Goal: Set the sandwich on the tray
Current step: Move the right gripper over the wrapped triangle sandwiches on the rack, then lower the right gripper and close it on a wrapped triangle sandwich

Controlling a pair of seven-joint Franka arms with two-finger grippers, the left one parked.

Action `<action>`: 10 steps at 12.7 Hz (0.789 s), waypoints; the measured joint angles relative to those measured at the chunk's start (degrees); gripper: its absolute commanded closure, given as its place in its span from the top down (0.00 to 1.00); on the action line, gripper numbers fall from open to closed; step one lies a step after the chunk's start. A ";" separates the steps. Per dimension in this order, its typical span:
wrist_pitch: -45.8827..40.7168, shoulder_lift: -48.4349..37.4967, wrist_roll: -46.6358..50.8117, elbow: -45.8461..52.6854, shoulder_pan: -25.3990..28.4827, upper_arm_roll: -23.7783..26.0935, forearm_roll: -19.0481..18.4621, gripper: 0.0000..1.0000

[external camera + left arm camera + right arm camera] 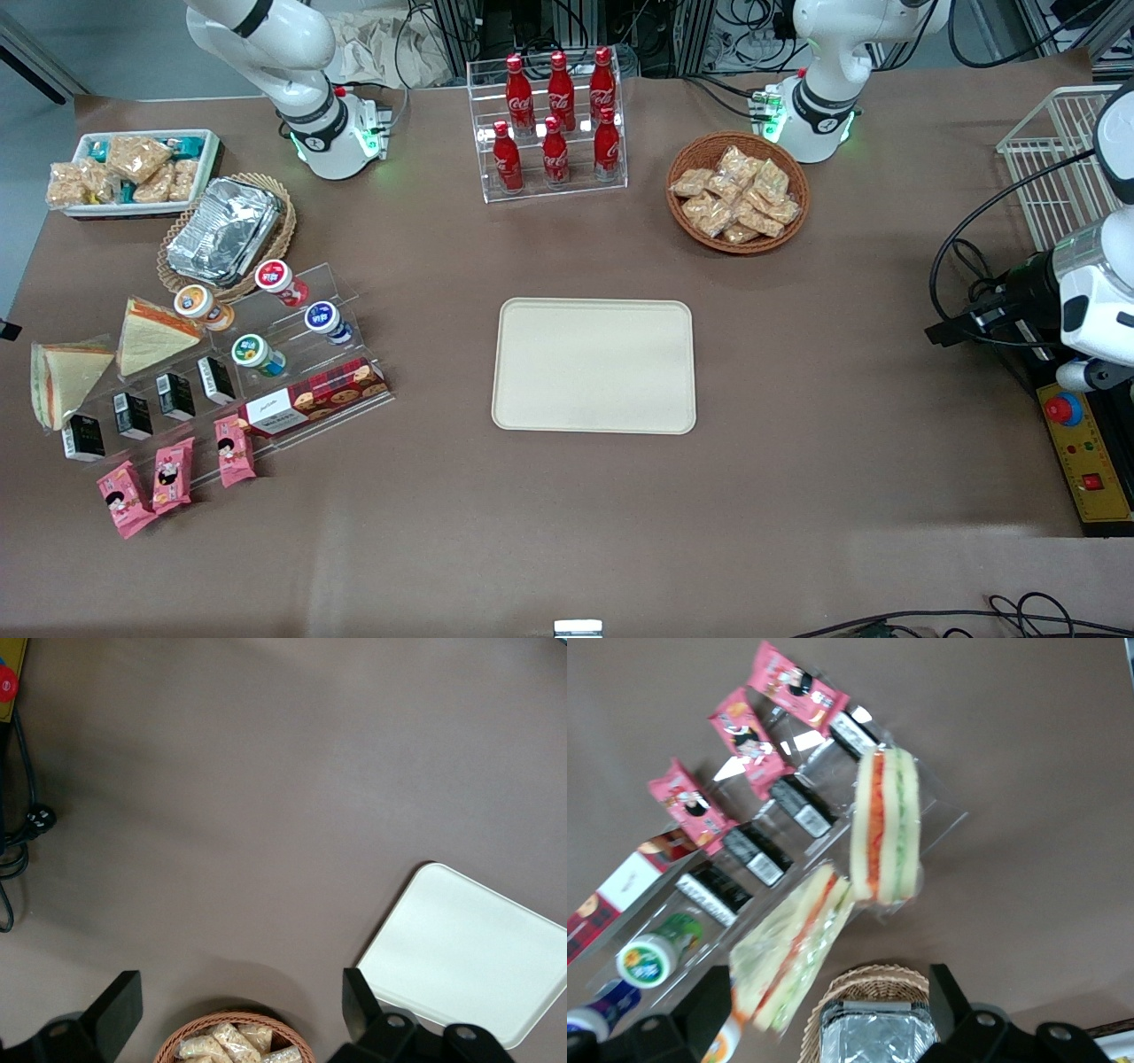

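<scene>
The sandwich (66, 381) (884, 828) is a wrapped white-bread wedge whose cut side shows orange and green stripes. It stands at the working arm's end of the table, on a clear display stand (266, 372). The cream tray (594, 365) (469, 952) lies bare at the table's middle. My gripper (831, 1010) is mostly out of the front view. In the right wrist view it hangs open, high above a foil container (873, 1028), with nothing between its fingers (713, 1010). It is well apart from the sandwich.
A second wedge (155, 335) (793, 948) stands beside the sandwich. The stand holds cups, black cartons (133, 415) and pink packets (173, 474). The foil container sits in a wicker basket (226, 232). A cola rack (554, 124), snack basket (737, 190), white bin (133, 170) and wire basket (1059, 159) ring the table.
</scene>
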 measured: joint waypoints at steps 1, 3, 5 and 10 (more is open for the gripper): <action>0.82 1.27 0.00 -0.05 -0.44 0.00 0.04 0.99; 2.54 2.95 0.02 -0.24 -0.49 0.13 0.05 0.99; 4.84 3.69 0.03 -1.50 -0.48 0.29 0.05 0.99; 14.48 4.10 0.03 -9.79 -0.48 0.32 0.05 0.99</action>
